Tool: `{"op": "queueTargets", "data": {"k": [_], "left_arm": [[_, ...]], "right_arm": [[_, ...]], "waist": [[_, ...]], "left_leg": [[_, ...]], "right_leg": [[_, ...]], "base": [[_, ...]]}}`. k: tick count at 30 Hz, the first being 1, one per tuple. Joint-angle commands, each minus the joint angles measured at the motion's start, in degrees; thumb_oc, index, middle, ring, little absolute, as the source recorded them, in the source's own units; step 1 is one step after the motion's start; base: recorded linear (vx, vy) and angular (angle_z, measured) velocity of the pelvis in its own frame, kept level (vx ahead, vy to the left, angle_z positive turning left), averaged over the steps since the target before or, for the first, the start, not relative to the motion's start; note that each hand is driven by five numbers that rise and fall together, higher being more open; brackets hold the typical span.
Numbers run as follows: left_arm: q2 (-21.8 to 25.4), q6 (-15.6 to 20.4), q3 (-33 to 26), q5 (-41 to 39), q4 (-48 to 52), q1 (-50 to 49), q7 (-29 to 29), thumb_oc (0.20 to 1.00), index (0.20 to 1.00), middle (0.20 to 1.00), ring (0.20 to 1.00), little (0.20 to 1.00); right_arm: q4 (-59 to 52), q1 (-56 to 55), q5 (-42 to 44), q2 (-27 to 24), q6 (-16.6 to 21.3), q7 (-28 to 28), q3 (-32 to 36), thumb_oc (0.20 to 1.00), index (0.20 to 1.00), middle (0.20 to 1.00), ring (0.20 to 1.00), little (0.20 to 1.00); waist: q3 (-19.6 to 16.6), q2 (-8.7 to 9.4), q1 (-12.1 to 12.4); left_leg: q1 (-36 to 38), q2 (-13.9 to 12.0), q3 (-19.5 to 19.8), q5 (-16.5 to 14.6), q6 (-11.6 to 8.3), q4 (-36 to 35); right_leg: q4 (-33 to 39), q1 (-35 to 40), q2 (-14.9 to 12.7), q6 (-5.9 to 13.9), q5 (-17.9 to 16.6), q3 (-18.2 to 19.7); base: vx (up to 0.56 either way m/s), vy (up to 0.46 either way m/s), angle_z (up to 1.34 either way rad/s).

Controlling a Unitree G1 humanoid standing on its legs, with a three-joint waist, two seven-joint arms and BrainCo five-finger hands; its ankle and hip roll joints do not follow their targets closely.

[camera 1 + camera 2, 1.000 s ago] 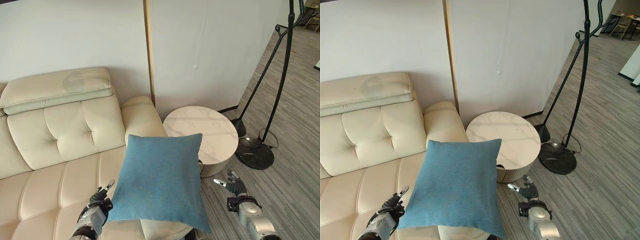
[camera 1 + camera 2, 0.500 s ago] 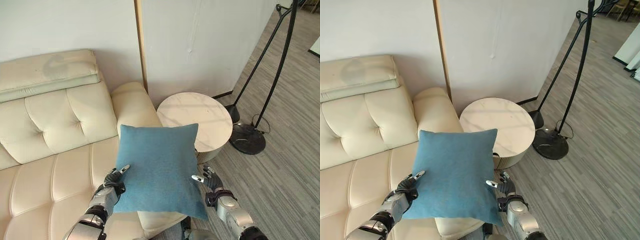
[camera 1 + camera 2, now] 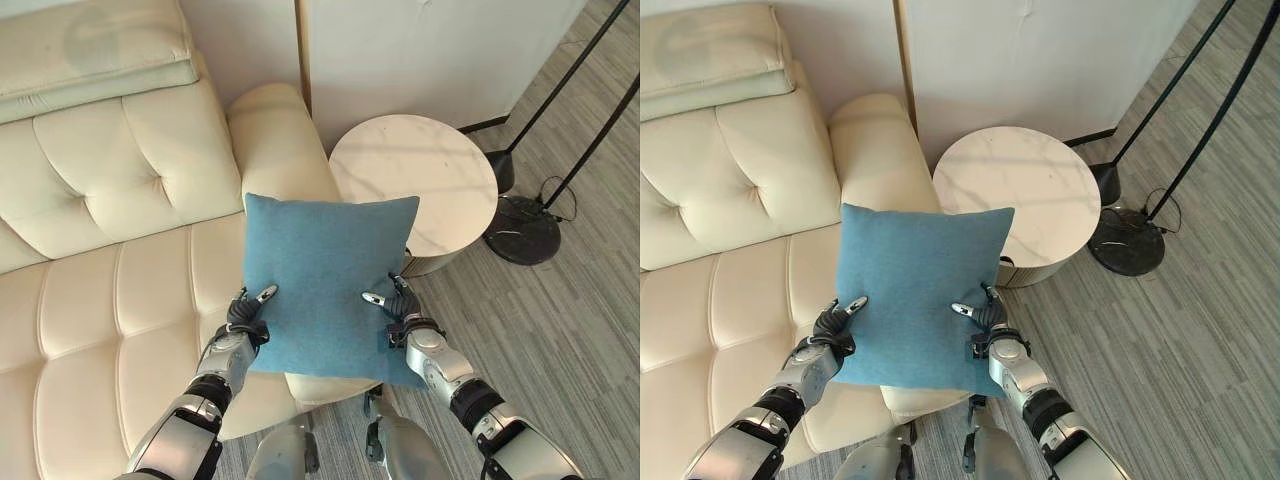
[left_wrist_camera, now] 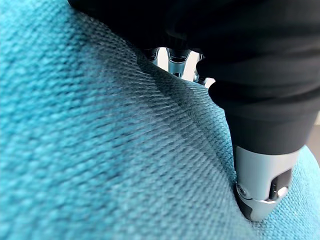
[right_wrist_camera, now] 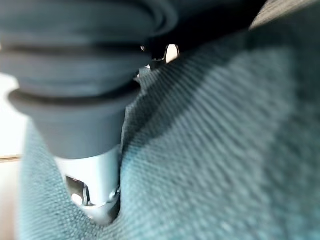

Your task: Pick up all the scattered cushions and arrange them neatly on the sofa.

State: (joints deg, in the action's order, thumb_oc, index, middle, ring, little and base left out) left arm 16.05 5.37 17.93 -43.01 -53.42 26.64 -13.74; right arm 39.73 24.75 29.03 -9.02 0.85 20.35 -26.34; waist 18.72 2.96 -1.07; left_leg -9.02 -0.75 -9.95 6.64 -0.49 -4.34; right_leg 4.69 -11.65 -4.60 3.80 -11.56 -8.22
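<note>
A blue square cushion [image 3: 325, 270] rests on the right end of the cream sofa [image 3: 120, 200], its face turned up toward me. My left hand [image 3: 243, 322] grips its lower left edge and my right hand [image 3: 400, 312] its lower right edge. Each thumb lies on the cushion's face while the fingers go behind the fabric. In the left wrist view the thumb [image 4: 260, 185] presses into the blue weave [image 4: 100, 150]. The right wrist view has the same: thumb [image 5: 92, 185] on cushion [image 5: 225, 150].
A round marble-topped side table [image 3: 415, 175] stands just right of the sofa's armrest [image 3: 275, 140]. A black floor lamp's base [image 3: 527, 228] sits on the grey plank floor further right. The wall is close behind the sofa.
The camera has tilted down. Both hands have closed in from the sides and taken hold of the cushion's lower edges; a second ago the right hand was only a little way off it.
</note>
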Motion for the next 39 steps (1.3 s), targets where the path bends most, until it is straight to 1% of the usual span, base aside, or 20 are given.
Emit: {"op": "queueTargets", "data": {"k": [1,4,5,7,11,14,17,19,20,21,23,26,27,29,30,31,32,33,34,39], "left_arm": [[-8.6,-0.7,5.2,-4.9,0.3,5.9,3.3,1.0,1.0,1.0,1.0,1.0],[-10.2,-0.8,4.9,-8.6,1.8,5.4,3.8,1.0,1.0,1.0,1.0,1.0],[-11.2,-0.6,5.4,-10.3,3.0,5.2,4.3,1.0,1.0,1.0,1.0,1.0],[-11.2,-0.6,5.4,-10.3,3.0,5.2,4.3,1.0,1.0,1.0,1.0,1.0],[-12.5,0.2,7.2,-12.2,5.7,5.3,3.9,1.0,1.0,1.0,1.0,1.0],[-10.7,0.9,8.2,-9.1,9.6,5.7,3.3,1.0,1.0,1.0,1.0,1.0],[-7.9,1.6,8.8,-2.8,13.3,6.3,1.9,1.0,1.0,1.0,1.0,1.0],[-7.4,1.7,8.8,-1.2,13.4,6.5,1.4,0.912,0.912,0.912,0.912,0.912],[-6.2,1.7,9.4,4.4,12.6,7.8,0.4,0.871,0.871,0.871,0.871,0.871],[-5.8,1.5,9.7,7.1,12.1,8.4,-0.1,0.875,0.875,0.875,0.875,0.875],[-5.8,1.6,10.3,10.1,11.0,9.3,-1.3,0.667,0.667,0.667,0.667,0.667],[-6.3,1.4,11.4,13.1,9.1,10.6,-1.9,0.492,0.492,0.492,0.492,0.492],[-6.4,1.4,11.6,13.2,8.8,10.7,-2.1,0.489,0.489,0.489,0.489,0.489],[-7.0,1.5,11.6,12.4,8.1,10.7,-2.4,0.269,0.269,0.269,0.269,0.269],[-7.0,1.5,11.6,12.4,8.1,10.7,-2.4,0.269,0.269,0.269,0.269,0.269],[-7.3,1.3,12.1,12.9,7.6,10.7,-2.0,0.2,0.2,0.2,0.2,0.2],[-7.5,1.4,12.3,12.7,7.5,10.6,-1.8,0.2,0.2,0.2,0.2,0.2],[-7.8,1.5,12.4,12.0,7.5,10.3,-1.3,0.2,0.2,0.2,0.2,0.2],[-8.2,1.5,12.4,10.9,7.3,10.0,-0.9,0.2,0.2,0.2,0.2,0.2],[-9.6,1.7,11.7,5.3,7.1,8.6,0.3,0.2,0.2,0.2,0.2,0.2]], "right_arm": [[0.8,3.7,5.4,5.9,-0.1,-2.0,-2.7,1.0,1.0,1.0,1.0,1.0],[-0.4,3.1,11.4,7.4,1.5,-2.9,-2.3,1.0,1.0,1.0,1.0,1.0],[-0.9,2.1,15.9,8.6,3.0,-4.0,-2.5,1.0,1.0,1.0,1.0,1.0],[-0.9,2.1,15.9,8.6,3.0,-4.0,-2.5,1.0,1.0,1.0,1.0,1.0],[-2.3,1.5,21.6,9.7,5.2,-4.9,-2.9,1.0,1.0,1.0,1.0,1.0],[-4.3,2.1,19.1,8.1,5.3,-4.8,-3.6,1.0,1.0,1.0,1.0,1.0],[-7.8,2.8,11.8,5.5,4.5,-4.1,-4.6,1.0,1.0,1.0,1.0,1.0],[-8.4,3.0,9.4,4.9,4.3,-3.8,-4.9,1.0,1.0,1.0,1.0,1.0],[-9.4,4.0,4.9,3.8,4.2,-3.0,-5.0,1.0,1.0,1.0,1.0,1.0],[-9.9,4.3,3.2,3.5,4.3,-2.8,-5.0,1.0,1.0,1.0,1.0,1.0],[-9.7,5.1,1.3,3.5,4.5,-2.2,-5.2,1.0,1.0,1.0,1.0,1.0],[-8.6,6.7,1.0,3.9,4.4,-2.2,-6.3,1.0,1.0,1.0,1.0,1.0],[-8.4,7.0,0.8,3.9,4.4,-2.2,-6.4,1.0,1.0,1.0,1.0,1.0],[-8.2,7.1,1.3,4.1,4.3,-2.5,-6.9,1.0,1.0,1.0,1.0,1.0],[-8.2,7.1,1.3,4.1,4.3,-2.5,-6.9,1.0,1.0,1.0,1.0,1.0],[-8.1,7.3,1.6,4.0,4.4,-3.0,-7.4,1.0,1.0,1.0,1.0,1.0],[-8.3,7.3,1.8,4.0,4.4,-3.4,-7.7,0.953,0.953,0.953,0.953,0.953],[-8.3,7.4,1.5,3.9,4.2,-3.7,-8.1,0.555,0.555,0.555,0.555,0.555],[-8.6,7.5,1.4,3.8,4.0,-3.8,-8.4,0.2,0.2,0.2,0.2,0.2],[-8.3,6.9,4.2,4.4,4.2,-4.7,-8.6,0.2,0.2,0.2,0.2,0.2]], "waist": [[1.6,-0.17,0.7],[2.3,-0.13,1.0],[2.4,0.15,1.0],[2.4,0.15,1.0],[2.2,0.64,1.1],[2.0,0.69,1.2],[1.9,0.74,1.2],[1.9,0.76,1.2],[2.2,0.81,1.3],[2.2,0.83,1.3],[2.2,0.98,1.3],[2.4,1.12,1.5],[2.5,1.16,1.5],[2.8,1.27,1.6],[2.8,1.27,1.6],[2.9,1.38,1.7],[3.0,1.42,1.7],[3.1,1.44,1.7],[3.1,1.45,1.7],[3.0,1.55,1.7]], "left_leg": [[-2.4,-1.8,2.4,-3.2,-2.21,3.7],[-2.9,-1.6,2.6,-3.1,-2.22,3.8],[-2.8,-1.7,2.7,-3.1,-2.26,3.6],[-2.8,-1.7,2.7,-3.1,-2.26,3.6],[-2.0,-1.4,2.7,-3.4,-2.23,3.0],[-1.6,-1.3,2.5,-3.5,-2.16,2.7],[-1.4,-1.2,2.3,-3.5,-2.02,2.5],[-1.3,-1.2,2.2,-3.6,-1.97,2.4],[-0.9,-1.3,2.1,-3.7,-1.94,2.4],[-0.7,-1.3,2.1,-3.7,-1.93,2.3],[-1.0,-1.3,2.1,-3.6,-1.89,2.3],[-1.1,-1.4,2.3,-3.6,-1.87,2.3],[-1.1,-1.4,2.3,-3.5,-1.87,2.3],[-1.3,-1.5,2.4,-3.5,-1.89,2.4],[-1.3,-1.5,2.4,-3.5,-1.89,2.4],[-1.3,-1.5,2.5,-3.4,-1.9,2.5],[-1.3,-1.5,2.5,-3.4,-1.92,2.5],[-1.3,-1.6,2.5,-3.4,-1.95,2.5],[-1.3,-1.6,2.5,-3.4,-1.96,2.4],[-1.2,-1.6,2.5,-3.4,-2.01,2.4]], "right_leg": [[-4.0,2.2,-6.2,5.13,8.0,1.0],[-4.1,1.9,-6.3,5.24,7.9,0.6],[-4.0,2.0,-6.4,5.36,7.9,0.3],[-4.0,2.0,-6.4,5.36,7.9,0.3],[-3.8,2.5,-6.7,5.59,7.8,-0.1],[-3.6,2.6,-6.7,5.59,7.6,-0.1],[-3.6,2.4,-6.9,5.55,7.4,0.0],[-3.7,2.4,-6.9,5.55,7.4,0.0],[-3.8,2.6,-6.9,5.53,7.6,0.0],[-3.8,2.6,-7.0,5.54,7.6,0.0],[-3.8,2.3,-7.0,5.55,7.5,0.0],[-3.9,2.1,-7.0,5.53,7.5,0.0],[-4.0,2.1,-6.9,5.52,7.4,0.0],[-4.0,2.0,-6.9,5.48,7.4,-0.1],[-4.0,2.0,-6.9,5.48,7.4,-0.1],[-4.0,2.0,-6.9,5.44,7.4,-0.1],[-4.0,2.0,-6.9,5.43,7.4,-0.1],[-4.0,1.9,-6.9,5.43,7.5,-0.1],[-4.0,1.9,-6.8,5.44,7.5,0.0],[-4.0,1.9,-6.8,5.35,7.5,0.0]], "base": [[-0.01,0.018,0.18],[-0.02,0.019,0.09],[0.0,0.001,0.04],[0.0,0.001,0.05],[0.01,0.006,0.05],[0.0,0.005,0.01],[0.0,0.0,0.0],[0.0,0.0,0.0],[0.0,0.0,0.0],[0.0,0.0,0.0],[0.0,0.0,0.0],[0.0,0.0,0.0],[0.0,0.0,0.0],[0.0,0.0,0.0],[0.0,0.0,0.0],[0.0,0.0,0.0],[0.0,0.0,0.0],[0.0,0.0,0.0],[0.0,0.0,0.0],[0.0,0.0,0.0]]}}
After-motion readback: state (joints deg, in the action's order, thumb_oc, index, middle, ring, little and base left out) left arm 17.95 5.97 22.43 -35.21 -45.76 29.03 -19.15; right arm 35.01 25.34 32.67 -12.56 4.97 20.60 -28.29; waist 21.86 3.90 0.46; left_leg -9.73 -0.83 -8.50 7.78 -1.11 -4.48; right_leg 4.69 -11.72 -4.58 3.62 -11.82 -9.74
